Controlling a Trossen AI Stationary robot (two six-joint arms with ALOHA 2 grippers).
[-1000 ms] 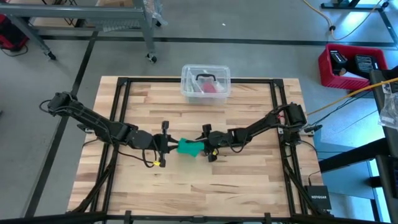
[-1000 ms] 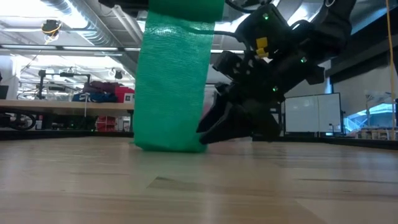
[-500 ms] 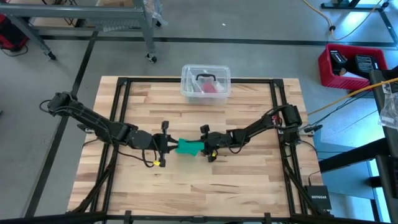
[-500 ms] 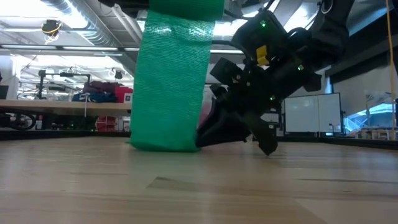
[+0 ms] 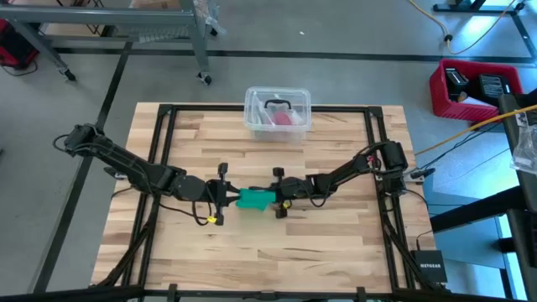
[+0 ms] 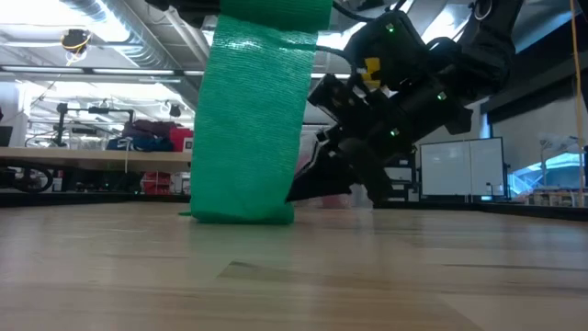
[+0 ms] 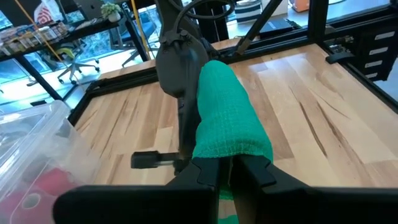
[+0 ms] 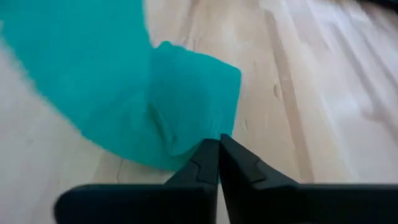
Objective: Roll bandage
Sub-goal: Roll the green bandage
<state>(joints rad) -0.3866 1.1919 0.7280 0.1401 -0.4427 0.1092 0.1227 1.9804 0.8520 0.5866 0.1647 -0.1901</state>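
Note:
The bandage (image 5: 254, 199) is a teal-green strip at the table's middle, between my two grippers. My left gripper (image 5: 228, 198) is shut on its upper end above the table. In the low view the strip (image 6: 253, 119) drops as a flat band from the top of the picture to the wood. My right gripper (image 5: 273, 201) sits low by the table, shut on the lower end that lies there. The right wrist view shows that end (image 8: 124, 99) spread on the wood with a fold in it. My left gripper pinches the bandage's upper end (image 7: 227, 148) between its two fingers, coming from the table's left and slanting slightly down. The strip runs away from the fingers and down to the table. My right gripper pinches the edge of the bandage's lower end (image 8: 202, 132) between its two fingertips (image 8: 205, 163), slanting down from the table's right. That end rests on the wood.
A clear plastic tub (image 5: 278, 111) with a pink-red item (image 5: 287, 118) stands at the table's far edge. A black frame (image 5: 159, 168) runs around the tabletop. A red crate (image 5: 474, 86) stands on the floor off the far right.
My right gripper has shut on the bandage's lower end and has rolled at the wrist, staying low by the table. The bandage's foot has shifted a little toward my left gripper. My left gripper has kept its hold.

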